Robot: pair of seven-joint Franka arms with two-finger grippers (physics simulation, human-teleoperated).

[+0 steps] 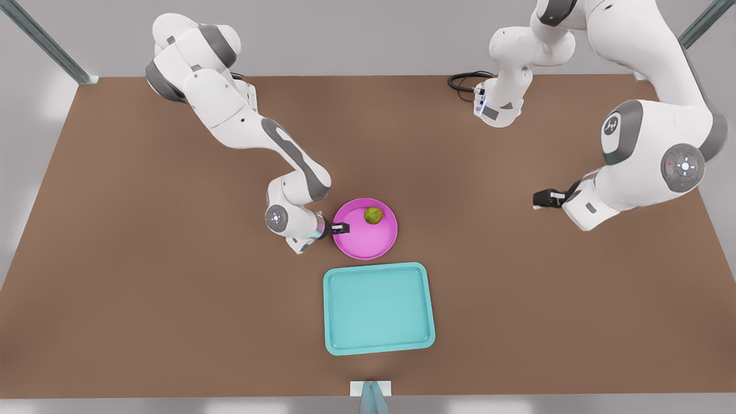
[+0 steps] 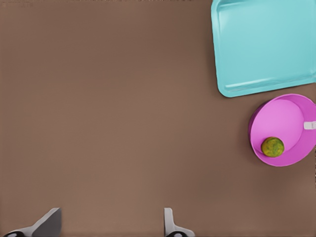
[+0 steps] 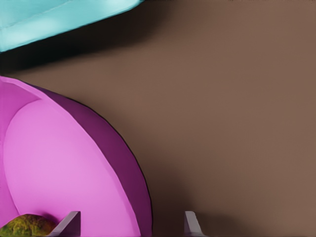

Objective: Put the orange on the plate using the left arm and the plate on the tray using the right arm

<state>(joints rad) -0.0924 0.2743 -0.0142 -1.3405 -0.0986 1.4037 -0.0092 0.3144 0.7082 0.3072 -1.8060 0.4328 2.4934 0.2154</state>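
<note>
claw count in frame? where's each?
2. Right claw open astride the plate rim, front view's left; left claw open above the table, front view's right.

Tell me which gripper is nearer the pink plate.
Right. The right gripper is at the pink plate, its fingers straddling the rim on the front view's left. The left gripper waits open over bare table, far off on the front view's right.
</note>
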